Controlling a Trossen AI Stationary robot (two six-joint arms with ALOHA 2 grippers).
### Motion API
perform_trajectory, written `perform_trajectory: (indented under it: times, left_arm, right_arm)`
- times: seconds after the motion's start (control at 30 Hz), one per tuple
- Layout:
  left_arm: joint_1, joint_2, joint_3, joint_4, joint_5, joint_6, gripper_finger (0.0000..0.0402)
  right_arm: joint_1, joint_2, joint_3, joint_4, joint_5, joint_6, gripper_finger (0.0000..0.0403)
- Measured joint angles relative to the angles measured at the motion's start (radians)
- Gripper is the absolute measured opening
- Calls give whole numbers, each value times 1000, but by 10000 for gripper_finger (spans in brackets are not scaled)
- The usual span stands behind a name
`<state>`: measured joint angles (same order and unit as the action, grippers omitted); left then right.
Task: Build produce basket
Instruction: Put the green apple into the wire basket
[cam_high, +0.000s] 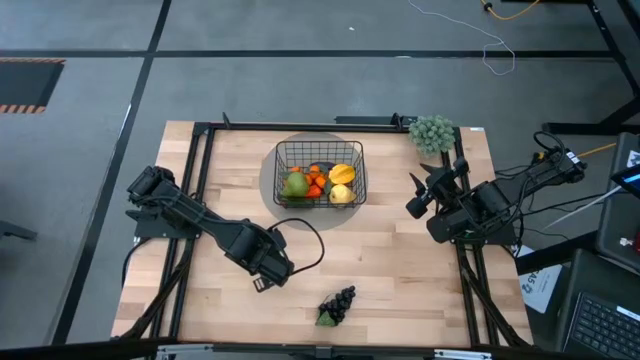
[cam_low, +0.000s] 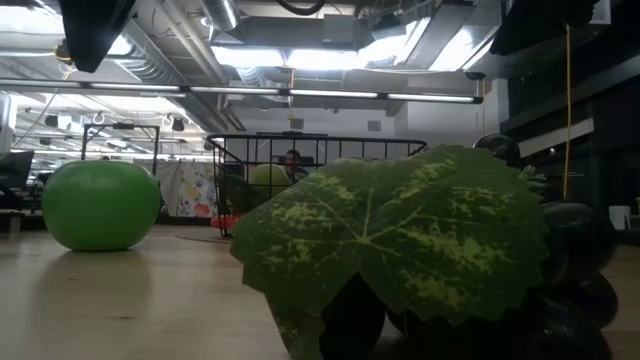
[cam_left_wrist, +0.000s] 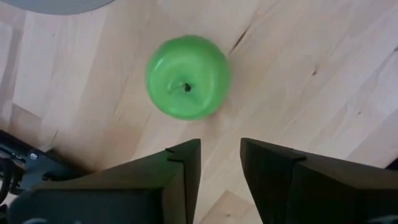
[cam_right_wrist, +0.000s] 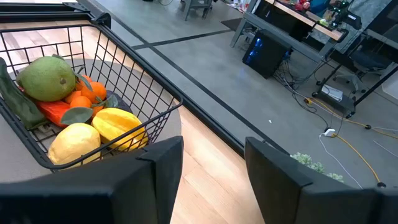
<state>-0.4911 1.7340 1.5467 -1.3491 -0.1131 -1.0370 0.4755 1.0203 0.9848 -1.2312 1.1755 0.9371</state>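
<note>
The black wire basket stands at the table's far middle on a grey disc. It holds a pear, oranges, a red pepper and two yellow fruits. A green apple rests on the wood, stem end up; it also shows in the low view. My left gripper hangs open above it, fingers pointing down, and hides it in the high view. Dark grapes with a leaf lie near the front edge. My right gripper is open and empty, right of the basket.
A pale grey-green bushy cluster sits at the table's far right corner. The grey disc shows around the basket's base. Bare wood lies between the basket and the grapes. A black cable loops by my left arm.
</note>
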Motion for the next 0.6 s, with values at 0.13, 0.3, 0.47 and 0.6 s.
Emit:
perform_trajectory:
  times: [0.13,0.3,0.47,0.6]
  left_arm:
    - [0,0,0,0,-1,0,101]
    - [0,-2,-35,17,-20,-1,98]
    - [0,-2,-103,43,-27,-1,98]
    - [2,-2,-141,53,-53,1,101]
  right_arm:
    - [0,0,0,0,0,0,174]
    - [0,0,0,0,0,0,174]
    - [0,0,0,0,0,0,174]
    - [0,0,0,0,0,0,174]
